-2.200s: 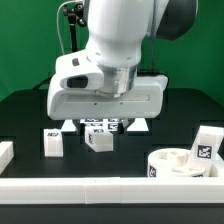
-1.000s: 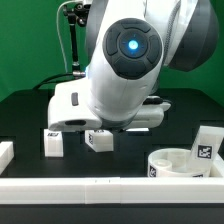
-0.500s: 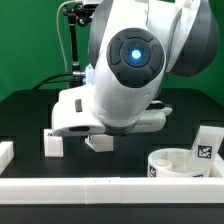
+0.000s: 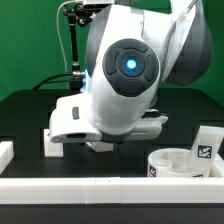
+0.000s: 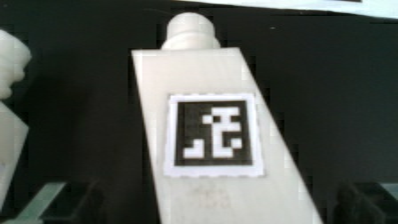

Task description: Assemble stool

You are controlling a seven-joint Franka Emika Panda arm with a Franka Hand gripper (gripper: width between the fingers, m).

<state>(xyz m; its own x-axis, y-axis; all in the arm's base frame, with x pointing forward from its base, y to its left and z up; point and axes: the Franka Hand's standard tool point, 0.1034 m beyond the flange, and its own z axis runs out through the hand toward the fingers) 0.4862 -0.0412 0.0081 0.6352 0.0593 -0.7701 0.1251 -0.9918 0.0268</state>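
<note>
In the wrist view a white block leg [image 5: 203, 120] with a black-and-white tag and a peg at its far end lies lengthwise between my fingers. My gripper [image 5: 214, 208] is open, with a dark finger [image 5: 64, 200] on each side of the leg and a gap to it. A second leg [image 5: 15, 90] shows at the picture's edge. In the exterior view the arm hides the gripper and most of that middle leg [image 4: 96, 146]. Another leg [image 4: 52, 143] stands to the exterior view's left. The round seat [image 4: 178, 165] and a third leg [image 4: 207, 145] are at the right.
A long white border rail [image 4: 100, 186] runs along the front of the black table, with a short white piece [image 4: 5, 153] at the exterior view's left. A black stand [image 4: 72, 40] rises behind the arm before a green backdrop.
The arm has come down and forward over the middle leg. The leg showed plainly in the exterior view earlier and is now mostly covered by the arm.
</note>
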